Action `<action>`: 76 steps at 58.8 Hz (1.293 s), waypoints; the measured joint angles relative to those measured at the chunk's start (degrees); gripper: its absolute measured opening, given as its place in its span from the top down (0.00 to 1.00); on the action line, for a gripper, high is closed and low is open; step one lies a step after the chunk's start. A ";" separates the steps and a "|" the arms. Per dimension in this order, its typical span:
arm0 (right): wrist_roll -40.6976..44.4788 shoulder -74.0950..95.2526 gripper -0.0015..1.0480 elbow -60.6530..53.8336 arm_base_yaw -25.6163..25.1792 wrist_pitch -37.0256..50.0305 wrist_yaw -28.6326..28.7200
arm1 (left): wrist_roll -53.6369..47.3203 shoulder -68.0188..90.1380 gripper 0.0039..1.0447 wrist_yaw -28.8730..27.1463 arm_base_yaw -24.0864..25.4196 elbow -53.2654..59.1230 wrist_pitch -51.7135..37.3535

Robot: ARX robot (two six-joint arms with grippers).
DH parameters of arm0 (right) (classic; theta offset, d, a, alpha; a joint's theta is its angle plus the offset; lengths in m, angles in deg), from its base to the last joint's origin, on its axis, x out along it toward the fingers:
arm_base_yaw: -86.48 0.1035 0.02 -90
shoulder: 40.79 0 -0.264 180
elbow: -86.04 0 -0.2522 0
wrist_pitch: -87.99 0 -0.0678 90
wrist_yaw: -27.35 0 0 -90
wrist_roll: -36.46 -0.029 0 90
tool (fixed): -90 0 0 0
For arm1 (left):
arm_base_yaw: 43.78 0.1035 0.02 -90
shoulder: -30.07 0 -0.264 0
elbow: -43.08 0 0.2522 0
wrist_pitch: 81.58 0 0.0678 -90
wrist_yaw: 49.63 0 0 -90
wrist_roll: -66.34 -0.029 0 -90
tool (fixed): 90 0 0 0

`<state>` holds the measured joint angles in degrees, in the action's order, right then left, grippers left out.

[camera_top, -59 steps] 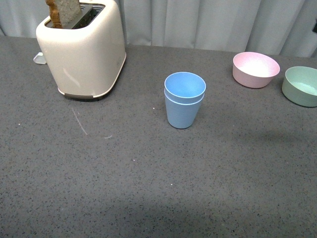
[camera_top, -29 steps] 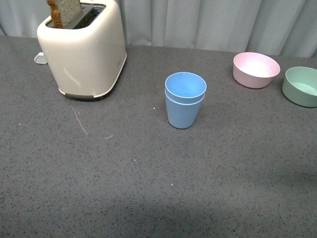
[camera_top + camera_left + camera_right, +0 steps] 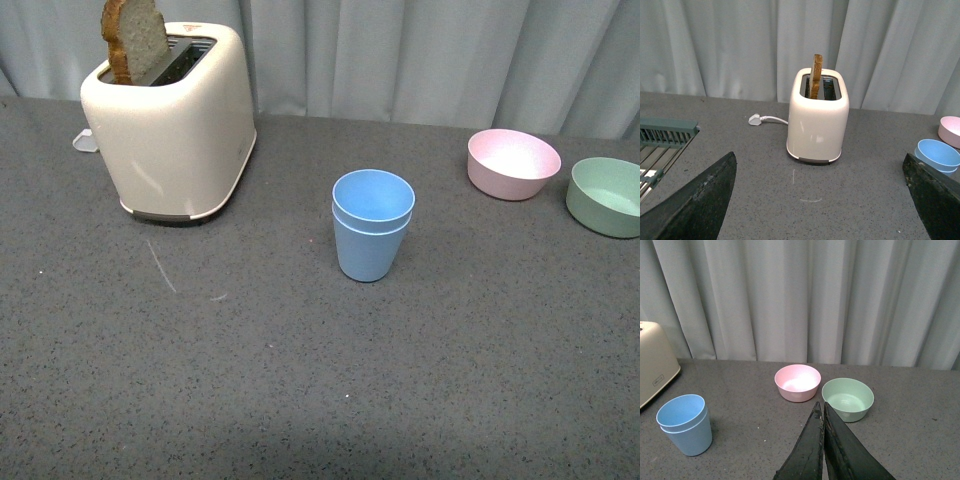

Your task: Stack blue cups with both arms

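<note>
Task looked done: the blue cups (image 3: 372,236) sat nested, one inside the other, upright mid-table btwn the toaster (image 3: 172,120) and the pink bowl (image 3: 513,163), touching neither. Nothing held them. Left gripper (image 3: 820,200) had fingers spread wide, empty, facing the toaster. Right gripper (image 3: 823,440) had fingers pressed together, empty, well apart from the cups. Judged nothing left but idle arms.

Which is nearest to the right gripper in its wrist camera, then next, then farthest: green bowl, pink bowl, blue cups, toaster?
From the right gripper:
1. Green bowl, just beyond the fingertips.
2. Pink bowl, beside it.
3. Blue cups, nested, well off to one side.
4. Toaster, at the picture's edge.
</note>
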<state>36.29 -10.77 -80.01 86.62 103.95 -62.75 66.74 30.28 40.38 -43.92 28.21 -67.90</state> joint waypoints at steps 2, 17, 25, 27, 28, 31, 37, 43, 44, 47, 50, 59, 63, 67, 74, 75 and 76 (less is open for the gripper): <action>0.00 -1.62 0.99 -0.02 0.00 -1.60 0.00 | 0.00 0.00 0.06 0.00 0.00 0.00 0.00; 0.00 -9.68 0.99 -0.02 0.00 -9.27 0.00 | 0.00 0.00 0.06 0.00 -0.02 0.00 0.00; 0.00 -12.66 0.99 -0.02 0.00 -12.17 0.00 | 0.00 0.00 0.06 0.00 0.00 0.00 0.00; 0.00 -13.49 0.99 -0.02 0.00 -13.00 0.00 | 0.00 0.00 0.06 0.00 0.00 0.00 0.00; 0.00 -13.88 0.99 -0.02 0.00 -13.40 0.00 | 0.00 0.00 0.06 0.00 -0.02 0.00 0.00; 0.00 -15.41 0.99 -0.02 0.00 -14.88 0.00 | 0.00 0.00 0.06 0.00 -0.02 0.00 0.00; 0.00 -17.09 0.99 -0.02 0.00 -16.59 0.02 | 0.00 0.00 0.06 0.00 -0.02 0.00 0.00; 0.00 -18.86 0.99 -0.02 0.00 -18.34 0.02 | 0.00 0.00 0.06 -0.02 0.00 0.00 0.00; 0.00 -19.28 0.99 -0.02 0.00 -18.73 0.02 | 0.00 0.00 0.06 0.00 0.00 0.00 0.00; 0.00 -19.89 0.99 -0.02 0.00 -19.39 0.02 | 0.00 0.00 0.06 0.00 0.00 0.00 0.00; 0.00 -22.56 0.99 0.04 0.00 -22.62 0.02 | 0.00 0.00 0.06 0.00 -0.02 0.00 0.00; 0.02 -29.75 0.99 0.02 0.00 -29.51 0.17 | 0.00 0.00 0.06 -0.02 -0.02 0.00 0.02; 0.07 -29.77 0.99 0.02 0.00 -29.62 0.20 | 0.00 0.00 0.06 -0.02 -0.02 0.00 0.04; 0.09 -29.79 0.83 0.02 0.00 -29.62 0.20 | 0.00 0.00 0.06 -0.02 0.00 0.00 0.04; 0.09 -29.79 0.61 0.02 0.00 -29.62 0.17 | 0.00 0.00 0.06 -0.02 0.00 0.00 0.04; 0.09 -29.79 0.59 0.02 0.00 -29.62 0.17 | 0.00 0.00 0.06 -0.02 0.00 0.00 0.04; 0.09 -29.79 0.56 0.02 0.00 -29.62 0.17 | 0.00 0.00 0.06 -0.02 -0.02 0.00 0.04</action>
<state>36.38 -40.56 -79.99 86.62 74.33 -62.57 66.74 30.28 40.36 -43.94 28.21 -67.86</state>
